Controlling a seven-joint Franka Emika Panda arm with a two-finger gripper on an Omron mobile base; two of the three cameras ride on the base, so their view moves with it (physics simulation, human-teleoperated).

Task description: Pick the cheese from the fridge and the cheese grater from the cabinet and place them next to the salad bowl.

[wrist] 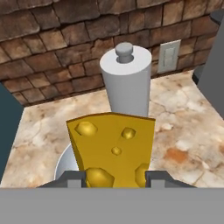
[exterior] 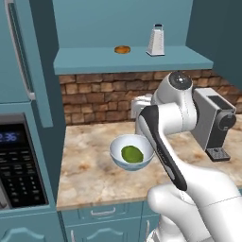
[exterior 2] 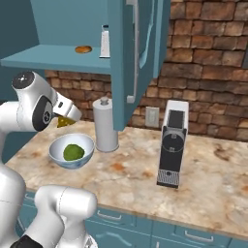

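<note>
Holding the cheese between its fingertips, your tool was clamped narrow on the wedge, just above the salad bowl on the desk. You had the white paper towel roll just beyond the cheese, close beside the bowl. The cheese grater stood upright on the cabinet bottom shelf, with an orange-brown bun well to its left. A coffee machine stood farther right on the desk.
</note>
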